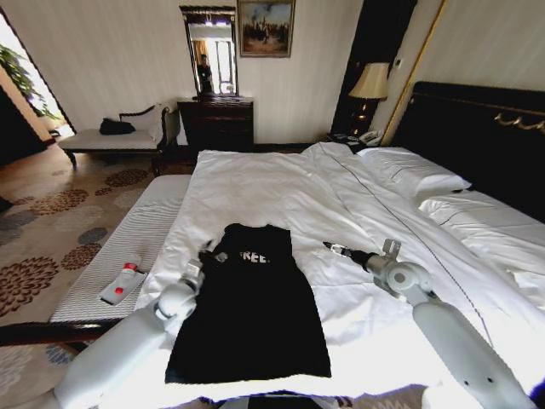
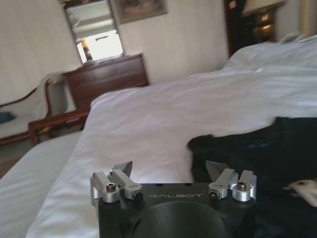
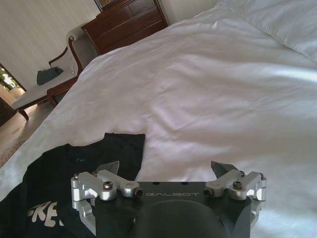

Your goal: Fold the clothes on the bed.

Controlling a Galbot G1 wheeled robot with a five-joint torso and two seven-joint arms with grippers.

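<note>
We see the black T-shirt (image 1: 251, 311) flat on the bed (image 1: 281, 183); our left gripper (image 1: 207, 254) and right gripper (image 1: 334, 248) flank it, fingers spread, empty.

You see 2 smooth pale grey arm shells, each ending in a rounded silver wrist joint. Each gripper — the left gripper (image 2: 170, 174) and the right gripper (image 3: 165, 171) — has a matte black housing stamped "GALBOT" in faint letters. Brushed aluminium linkages sit at both sides of each housing, pinned with dark hex screws, and carry short, dark, wedge-shaped fingertips (image 3: 223, 169).
</note>
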